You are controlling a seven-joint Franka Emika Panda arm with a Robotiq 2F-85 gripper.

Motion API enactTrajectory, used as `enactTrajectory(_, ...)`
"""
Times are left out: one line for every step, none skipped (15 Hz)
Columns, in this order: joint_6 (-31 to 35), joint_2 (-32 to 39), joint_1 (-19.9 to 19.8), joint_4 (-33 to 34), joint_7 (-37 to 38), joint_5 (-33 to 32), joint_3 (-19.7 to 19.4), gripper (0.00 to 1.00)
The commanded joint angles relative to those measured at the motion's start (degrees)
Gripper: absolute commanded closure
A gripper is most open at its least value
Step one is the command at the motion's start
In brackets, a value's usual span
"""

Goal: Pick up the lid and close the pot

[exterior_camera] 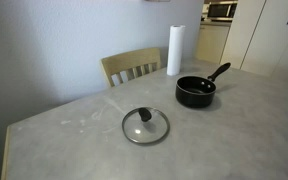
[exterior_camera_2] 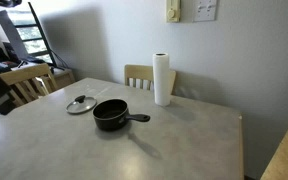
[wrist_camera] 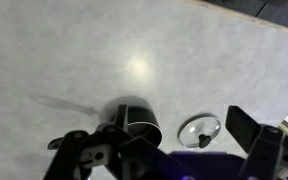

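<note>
The lid point(exterior_camera: 145, 126), clear glass with a metal rim and a black knob, lies flat on the grey table, apart from the pot. The pot point(exterior_camera: 195, 92) is a small black saucepan standing upright and uncovered, its long handle pointing toward the back. Both also show in an exterior view, lid point(exterior_camera_2: 80, 104) and pot point(exterior_camera_2: 110, 115). In the wrist view my gripper point(wrist_camera: 164, 137) is open and empty, high above the table, with the pot point(wrist_camera: 134, 122) and the lid point(wrist_camera: 199, 130) below between its fingers. The arm is partly in one exterior view, at its left edge.
A white paper towel roll point(exterior_camera: 174, 50) stands upright behind the pot, also in an exterior view point(exterior_camera_2: 162, 80). A wooden chair point(exterior_camera: 132, 67) is pushed against the table's far edge. Another chair point(exterior_camera_2: 24, 80) stands at a side. The table point(exterior_camera: 234, 140) is grey.
</note>
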Motion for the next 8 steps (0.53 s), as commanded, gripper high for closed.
enactTrajectory(0.0, 0.6, -1.4, 0.0, -1.1, 1.4, 1.3, 0.00)
enactTrajectory(-0.4, 1.5, -0.1, 0.4, -1.6, 1.9, 1.7, 0.00)
enactTrajectory(-1.3, 2.3, 1.3, 0.8, -2.5, 2.5, 2.0, 0.00)
enactTrajectory(-1.7, 2.9, 2.6, 1.0, -3.5, 3.2, 2.3, 0.00)
enactTrajectory(-2.0, 3.6, 4.1, 1.2, -4.1, 4.4, 2.9, 0.00)
enactTrajectory(-2.0, 4.3, 5.3, 1.3, -4.9, 5.2, 3.5, 0.00)
enactTrajectory(-1.8, 5.3, 7.1, 1.4, -5.6, 6.4, 4.2, 0.00)
enactTrajectory(-1.9, 6.4, 8.5, 1.6, -6.4, 7.4, 4.8, 0.00)
